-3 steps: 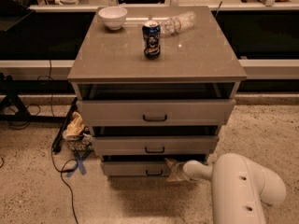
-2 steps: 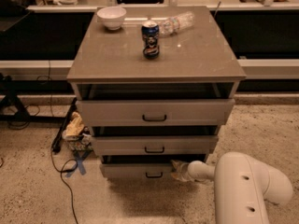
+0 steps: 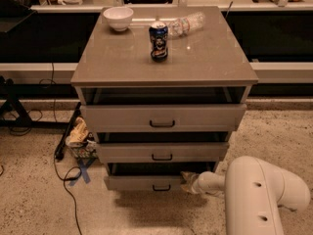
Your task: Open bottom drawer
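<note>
Bottom drawer (image 3: 139,182) spans left-right; gripper (image 3: 188,184) apparently at right.

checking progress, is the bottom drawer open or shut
Partly open: the bottom drawer front sits forward with a dark gap above it. The gripper is at its right end.

The gripper (image 3: 188,182) sits at the right end of the bottom drawer (image 3: 137,182), just beside its front. The thick white arm (image 3: 259,195) fills the floor space to the right of the cabinet. The floor (image 3: 146,214) straight ahead of the drawer is bare, so that side offers free passage. The middle drawer (image 3: 161,152) sits close above it, limiting room overhead. On the left, a crumpled bag (image 3: 80,137) and loose black cables (image 3: 61,177) crowd the cabinet's lower corner.
</note>
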{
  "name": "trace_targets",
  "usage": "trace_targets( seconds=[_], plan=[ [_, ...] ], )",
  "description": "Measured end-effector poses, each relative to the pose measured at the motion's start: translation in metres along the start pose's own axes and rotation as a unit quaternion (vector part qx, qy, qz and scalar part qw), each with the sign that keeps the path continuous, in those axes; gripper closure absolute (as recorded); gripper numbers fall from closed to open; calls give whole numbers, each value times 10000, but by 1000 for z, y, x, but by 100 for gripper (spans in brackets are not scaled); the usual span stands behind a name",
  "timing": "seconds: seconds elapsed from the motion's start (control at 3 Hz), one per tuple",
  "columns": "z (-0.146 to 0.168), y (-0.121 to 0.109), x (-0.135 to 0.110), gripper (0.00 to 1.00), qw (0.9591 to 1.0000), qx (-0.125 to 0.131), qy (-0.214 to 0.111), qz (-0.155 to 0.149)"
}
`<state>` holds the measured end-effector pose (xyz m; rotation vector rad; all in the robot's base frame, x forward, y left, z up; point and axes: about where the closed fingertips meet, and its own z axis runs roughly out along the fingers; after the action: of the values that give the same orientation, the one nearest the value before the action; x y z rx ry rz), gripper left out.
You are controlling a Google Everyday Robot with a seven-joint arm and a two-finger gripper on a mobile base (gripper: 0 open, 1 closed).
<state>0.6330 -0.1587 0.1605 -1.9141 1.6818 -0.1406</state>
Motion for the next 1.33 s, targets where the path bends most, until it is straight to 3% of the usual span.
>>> trace_targets(
  seconds=[0.33,1.0,1.33],
  plan=[
    [0,0,0,100,10000,0,-1,0],
    [2,2,-3,59,10000,-17,-18,-3],
    [2,1,-4,27,10000,8,-12,11]
  ],
)
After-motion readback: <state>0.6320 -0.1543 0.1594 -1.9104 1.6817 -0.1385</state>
